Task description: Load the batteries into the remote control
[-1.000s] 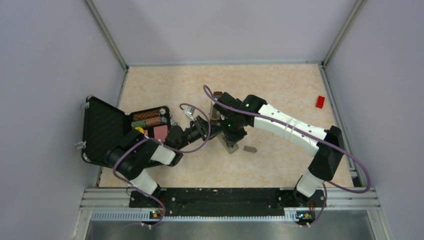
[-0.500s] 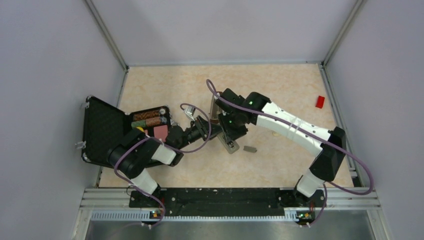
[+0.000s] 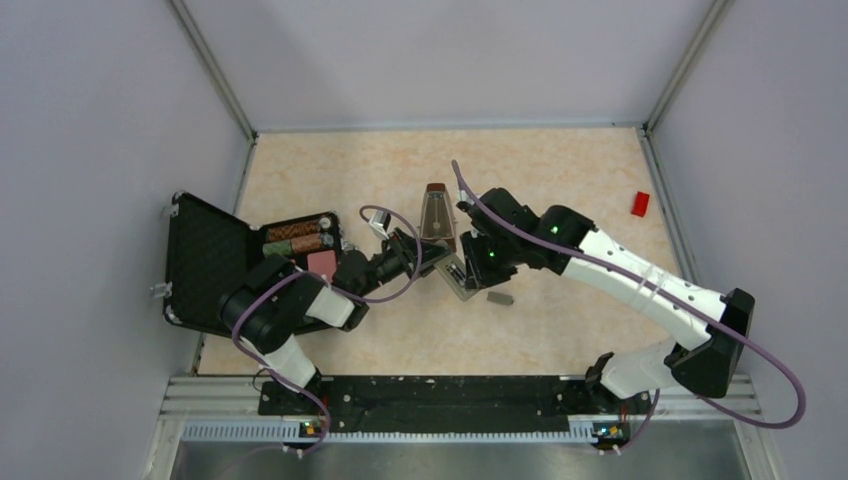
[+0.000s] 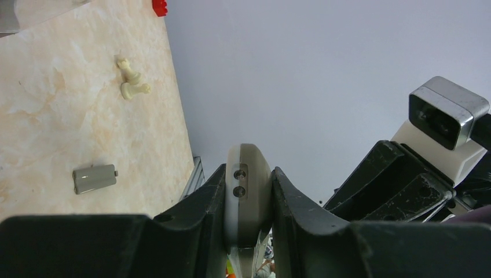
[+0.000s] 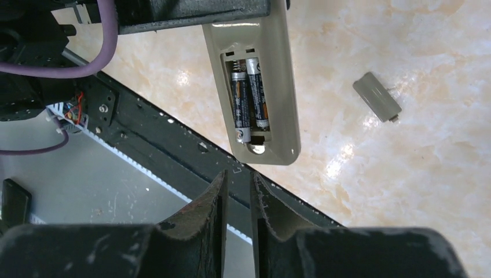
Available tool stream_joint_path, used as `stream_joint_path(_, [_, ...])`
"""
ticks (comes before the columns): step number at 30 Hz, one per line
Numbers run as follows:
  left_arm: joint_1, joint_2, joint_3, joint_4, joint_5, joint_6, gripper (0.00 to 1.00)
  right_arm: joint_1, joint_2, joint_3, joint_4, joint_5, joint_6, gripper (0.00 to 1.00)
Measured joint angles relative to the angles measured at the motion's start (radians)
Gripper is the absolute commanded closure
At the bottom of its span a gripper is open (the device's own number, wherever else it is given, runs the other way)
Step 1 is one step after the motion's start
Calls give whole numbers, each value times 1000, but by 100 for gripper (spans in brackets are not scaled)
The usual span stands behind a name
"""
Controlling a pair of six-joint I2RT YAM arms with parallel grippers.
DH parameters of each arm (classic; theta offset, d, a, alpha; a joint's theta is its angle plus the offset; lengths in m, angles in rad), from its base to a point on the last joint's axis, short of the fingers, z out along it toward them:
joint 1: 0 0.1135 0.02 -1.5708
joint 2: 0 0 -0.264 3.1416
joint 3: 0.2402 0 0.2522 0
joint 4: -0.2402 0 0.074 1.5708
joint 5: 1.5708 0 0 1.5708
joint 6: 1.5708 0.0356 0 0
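The remote control (image 5: 282, 87) is held off the table with its grey back up and its compartment uncovered. Two batteries (image 5: 249, 98) lie side by side inside it. My left gripper (image 4: 248, 174) is shut on the remote's end (image 4: 249, 191), gripping it edge-on; from above it (image 3: 432, 260) reaches in from the left onto the remote (image 3: 457, 277). My right gripper (image 5: 237, 176) hangs just off the remote's free end, fingers a narrow gap apart with nothing between them. It (image 3: 477, 262) shows on the remote's right in the top view.
The small grey cover (image 5: 377, 104) lies on the table right of the remote, also seen as the cover (image 3: 499, 297). A brown metronome (image 3: 435, 212) stands just behind. An open black case (image 3: 205, 262) sits left. Pale chess pieces (image 4: 132, 81) and a red block (image 3: 640, 204) lie further right.
My right arm has drawn back to the right, off the remote and away from the metronome, which now shows fully. The left gripper and remote have barely moved.
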Motion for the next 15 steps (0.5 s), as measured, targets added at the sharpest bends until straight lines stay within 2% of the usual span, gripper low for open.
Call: stream_joint_path(15, [-4,-39,1,-25,-14,-9,100,0,11,-27,87,-11,7,91])
